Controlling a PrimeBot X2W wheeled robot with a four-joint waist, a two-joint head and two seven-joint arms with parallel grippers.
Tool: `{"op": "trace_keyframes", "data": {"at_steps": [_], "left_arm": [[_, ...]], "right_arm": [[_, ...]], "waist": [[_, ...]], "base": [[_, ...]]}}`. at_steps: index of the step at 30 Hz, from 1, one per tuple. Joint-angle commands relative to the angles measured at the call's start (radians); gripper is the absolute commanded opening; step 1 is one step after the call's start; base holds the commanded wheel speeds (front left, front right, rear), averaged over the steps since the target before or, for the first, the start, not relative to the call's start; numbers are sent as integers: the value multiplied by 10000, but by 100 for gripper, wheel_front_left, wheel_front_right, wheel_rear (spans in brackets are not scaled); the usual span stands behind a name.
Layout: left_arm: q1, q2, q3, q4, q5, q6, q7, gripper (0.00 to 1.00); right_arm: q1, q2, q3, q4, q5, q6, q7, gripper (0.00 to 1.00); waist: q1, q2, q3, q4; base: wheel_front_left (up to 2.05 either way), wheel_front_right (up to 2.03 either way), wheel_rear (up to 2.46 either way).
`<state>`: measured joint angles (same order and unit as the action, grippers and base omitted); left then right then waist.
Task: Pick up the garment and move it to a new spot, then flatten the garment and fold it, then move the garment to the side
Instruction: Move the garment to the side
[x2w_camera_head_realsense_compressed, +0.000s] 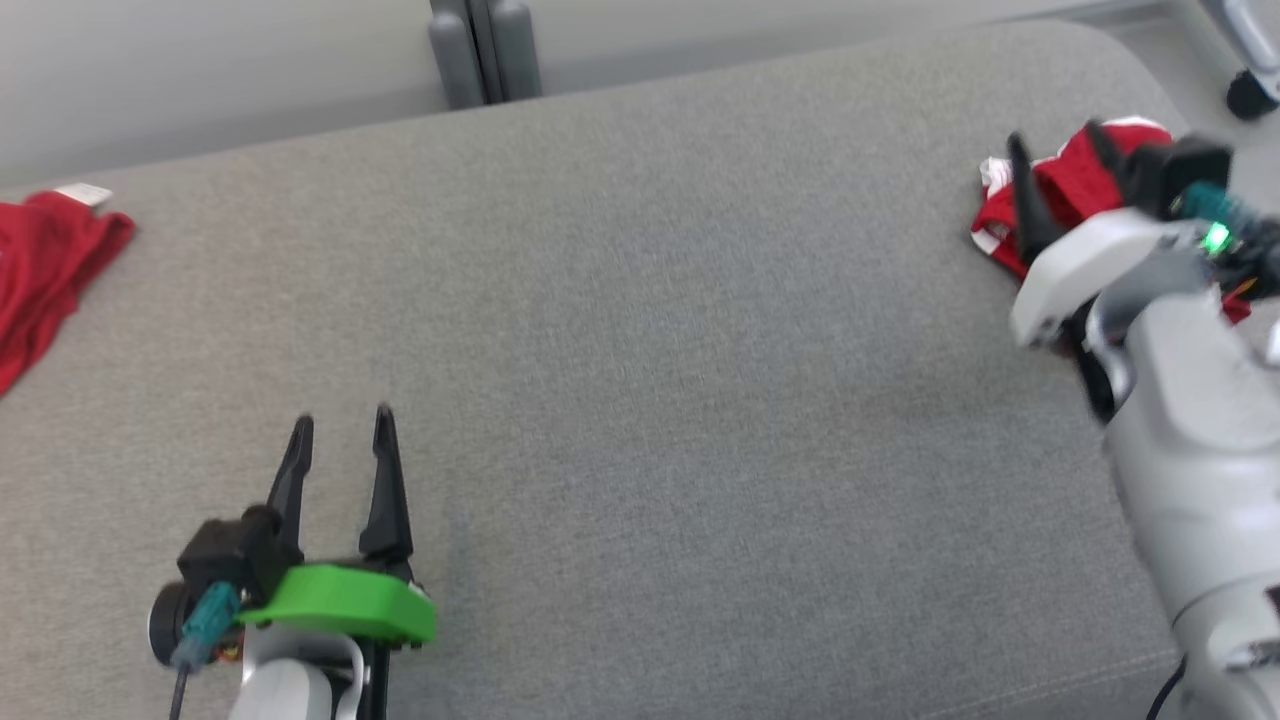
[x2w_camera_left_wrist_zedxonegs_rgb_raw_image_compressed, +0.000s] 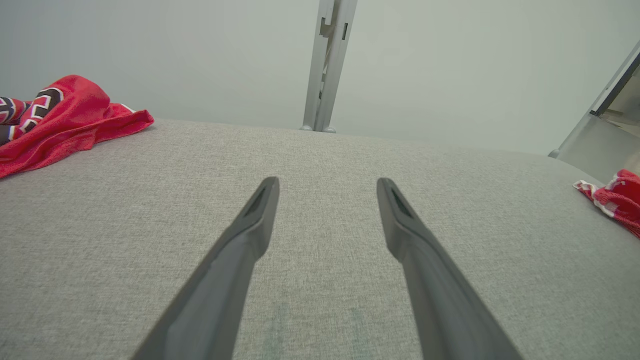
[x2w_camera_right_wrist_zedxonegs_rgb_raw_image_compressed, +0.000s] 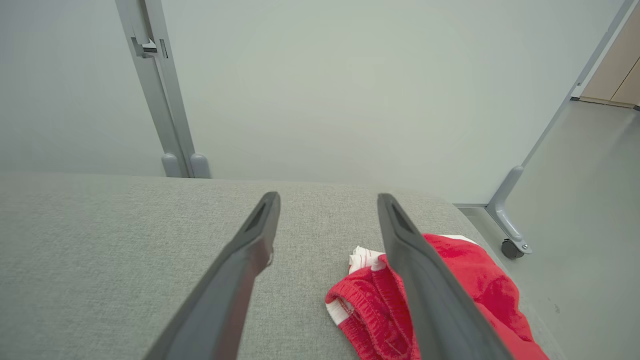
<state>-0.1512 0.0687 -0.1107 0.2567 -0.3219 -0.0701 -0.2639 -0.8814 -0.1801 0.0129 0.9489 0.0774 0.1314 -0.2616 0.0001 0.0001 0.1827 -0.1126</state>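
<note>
— Where's the garment, from where you stand?
— Down at the right end of the grey padded surface (x2w_camera_head_realsense_compressed: 640, 330), close to its rounded corner. The red garment (x2w_camera_head_realsense_compressed: 1068, 190) lies bunched in a heap, with white trim (x2w_camera_right_wrist_zedxonegs_rgb_raw_image_compressed: 362, 256) showing along one edge.
— And the right gripper (x2w_camera_right_wrist_zedxonegs_rgb_raw_image_compressed: 327, 198)?
— It's over that heap, its jaws spread wide with nothing between them. One of its fingers (x2w_camera_right_wrist_zedxonegs_rgb_raw_image_compressed: 430, 300) crosses in front of the red fabric. Whether it touches the cloth I can't tell from here.
— So it isn't gripping?
— No, the cloth rests on the padding on its own.
— The other arm?
— The left gripper (x2w_camera_head_realsense_compressed: 343, 420) sits well apart from it, near the front left of the surface and pointing toward the wall (x2w_camera_head_realsense_compressed: 250, 70). Its jaws are parted too, holding nothing, with bare grey fabric beneath them.
— There's more red over there.
— That's a second red cloth (x2w_camera_head_realsense_compressed: 45, 265), at the far left edge, with a dark and white pattern on one fold and a small white tag (x2w_camera_head_realsense_compressed: 85, 193). A grey post (x2w_camera_head_realsense_compressed: 485, 50) stands against the wall behind the surface, and there's a caster wheel (x2w_camera_right_wrist_zedxonegs_rgb_raw_image_compressed: 511, 248) past the right end.
</note>
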Motion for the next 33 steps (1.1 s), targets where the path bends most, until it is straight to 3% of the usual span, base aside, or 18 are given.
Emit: {"op": "trace_keyframes", "data": {"at_steps": [1,8,18,24,33], "left_arm": [[325,-40,97,36,30,5,-3,100],[1585,-134,463,97,-33,64,-3,100],[2416,-178,354,-70,-204,141,-3,100],[2535,-174,160,-83,-427,244,-4,100],[2445,-175,-67,-25,-494,276,-4,100]], "right_arm": [[586,193,-46,-374,-62,-15,-44,100],[3576,1121,-648,-2801,-665,-15,-47,100],[6725,1266,-534,-4893,410,-15,-48,100],[7691,1269,-304,-5562,584,-15,-48,100],[7894,1277,65,-5837,432,-15,-49,100]], "waist": [[-1,-1,-1069,435],[-1,-1,-1811,789],[-1,-1,-2099,1208],[-1,-1,-2148,1140],[-1,-1,-2154,1001]], "base": [[0,0,0],[0,0,0],[0,0,0],[0,0,0],[0,0,0]]}}
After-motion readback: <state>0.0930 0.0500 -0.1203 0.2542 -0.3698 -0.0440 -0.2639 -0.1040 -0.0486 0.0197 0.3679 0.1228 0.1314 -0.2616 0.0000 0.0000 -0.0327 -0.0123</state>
